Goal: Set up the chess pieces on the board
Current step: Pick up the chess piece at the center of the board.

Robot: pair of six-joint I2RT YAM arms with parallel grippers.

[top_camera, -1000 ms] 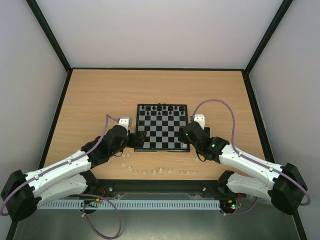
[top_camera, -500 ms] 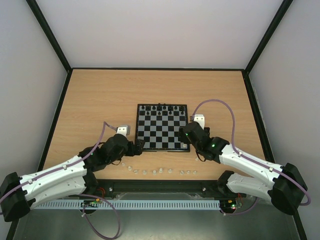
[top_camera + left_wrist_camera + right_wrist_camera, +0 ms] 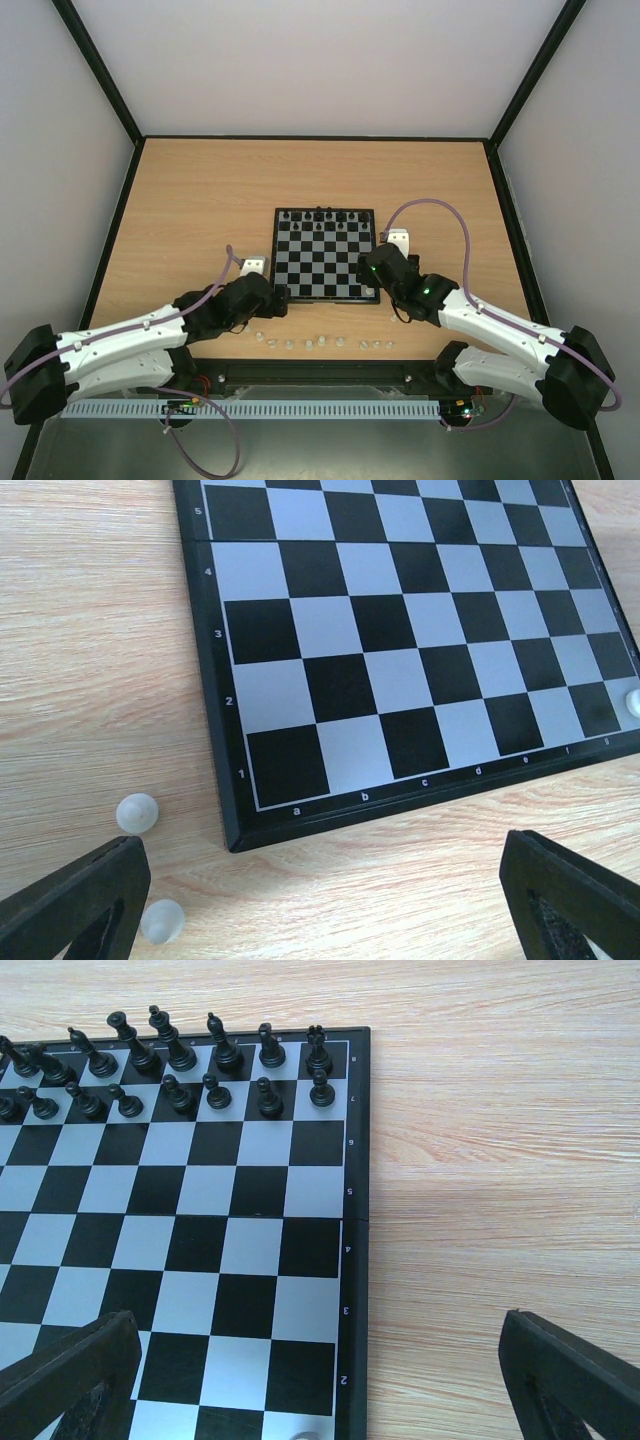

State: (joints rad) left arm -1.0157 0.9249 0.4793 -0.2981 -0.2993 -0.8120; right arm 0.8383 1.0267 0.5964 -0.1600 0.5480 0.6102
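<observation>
The left gripper (image 3: 320, 910) hangs empty, black jaws spread wide, just off the lower left corner of the small black-and-white chequered board (image 3: 214, 730). Two tiny frosted, translucent whitish chess pieces (image 3: 137, 813) sit on the light wooden table (image 3: 90, 630) at the lower left of its wrist view, one just beside the left jaw. A good pickup probably means centring one piece between the jaws, descending straight and closing gently, since such small rounded pieces could squirt aside. The right gripper (image 3: 320, 1385), likewise spread and empty, hovers over the board's lower right corner. Most pale pieces sit in a loose row below the board in the top view; one shows on the board at the right edge of the left wrist view.
</observation>
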